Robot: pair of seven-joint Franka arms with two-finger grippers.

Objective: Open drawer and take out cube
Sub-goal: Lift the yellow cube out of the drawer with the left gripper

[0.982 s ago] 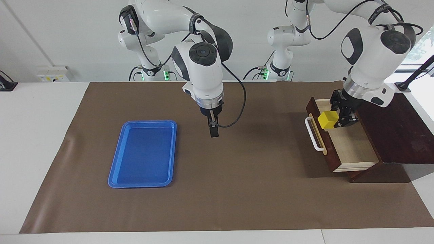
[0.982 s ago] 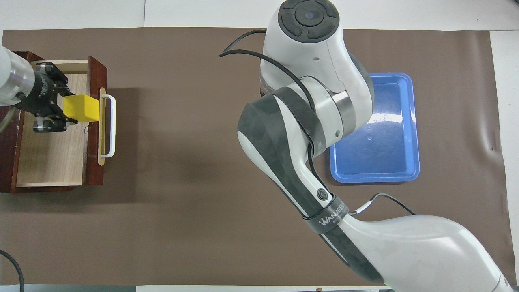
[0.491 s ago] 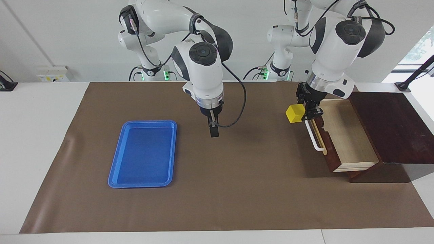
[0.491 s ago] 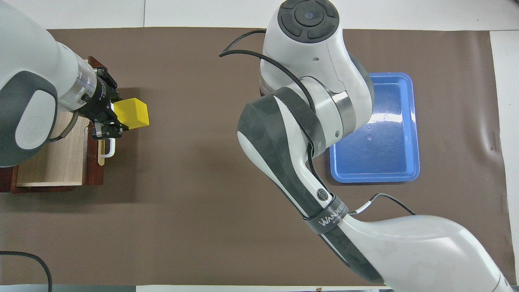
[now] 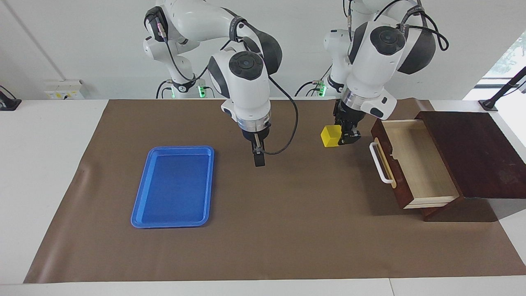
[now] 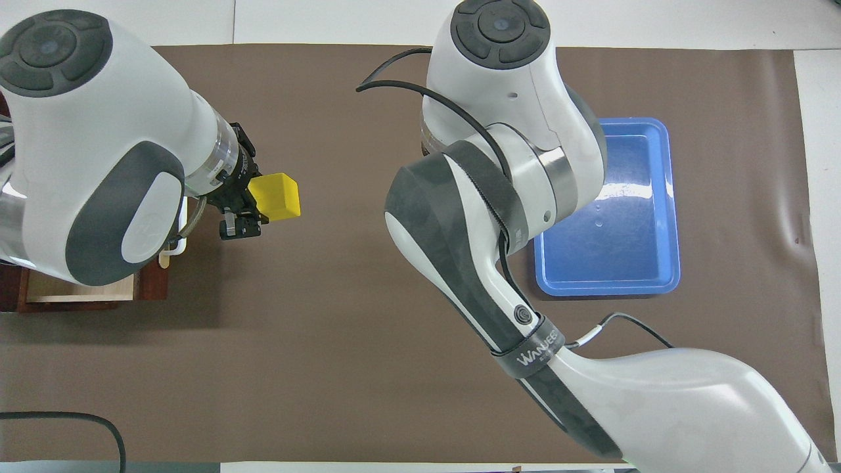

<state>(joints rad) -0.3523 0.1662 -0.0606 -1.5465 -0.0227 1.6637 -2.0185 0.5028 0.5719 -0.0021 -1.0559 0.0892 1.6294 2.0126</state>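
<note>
The left gripper point(image 5: 337, 137) is clamped on the yellow cube point(image 5: 330, 136), carrying it in the air over bare brown mat point(image 5: 287, 230), just clear of the front of the open drawer point(image 5: 415, 164). The cube juts out from the fingers on the side away from the drawer, so I judge the grip sits near one face; lowering straight and slowly, and opening only once the cube's base is flat on the mat, should keep it from tipping or rolling. Past the cube, the right gripper point(image 5: 259, 158) waits over the mat, its fingers wide apart and empty, with the blue tray point(image 5: 172, 222) farther off at that arm's end. From overhead the left arm covers most of the drawer, and the right gripper is hidden under its own arm.
</note>
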